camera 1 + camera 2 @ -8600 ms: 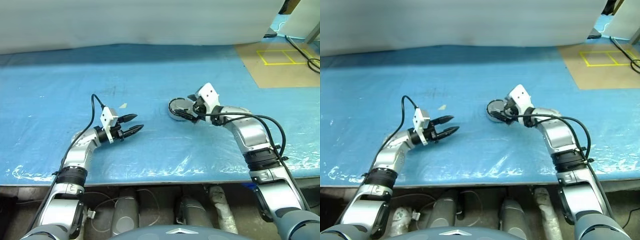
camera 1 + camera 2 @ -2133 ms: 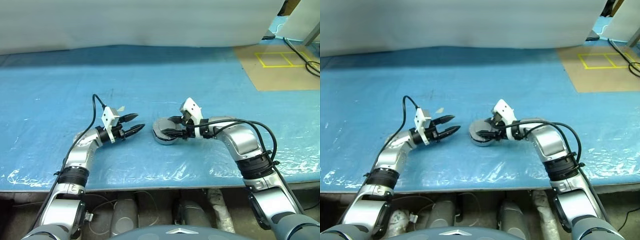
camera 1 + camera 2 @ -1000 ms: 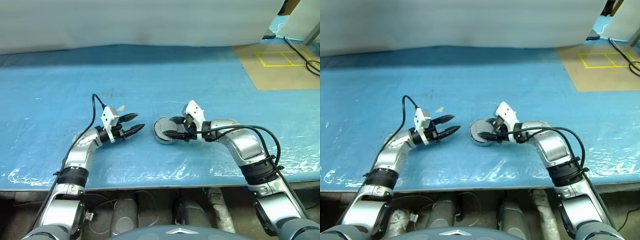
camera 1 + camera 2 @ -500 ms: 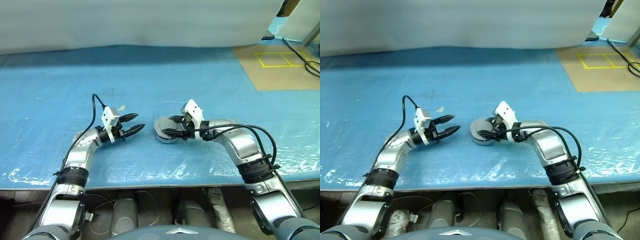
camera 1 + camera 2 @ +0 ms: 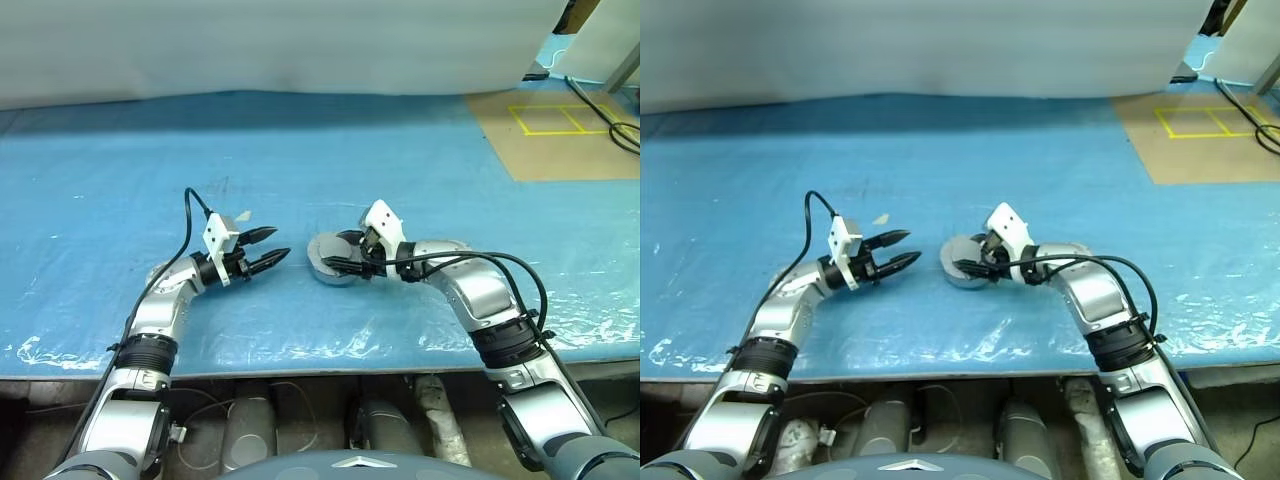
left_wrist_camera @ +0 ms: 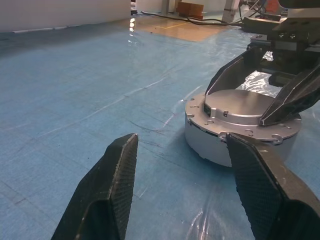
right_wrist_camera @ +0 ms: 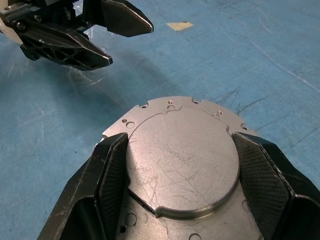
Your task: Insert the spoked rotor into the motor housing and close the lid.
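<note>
Near the desk [image 5: 420, 150] front edge, at centre: motor housing [image 6: 220, 142] sits closed under its lid [image 7: 182, 157]; the rotor cannot be seen. Earlier it slid left, toward the idle, released left gripper [image 5: 270, 248]. Right gripper [image 7: 180, 200] straddles the lid's raised centre, fingers [image 7: 112, 175] against it. Assembly likely done.
</note>
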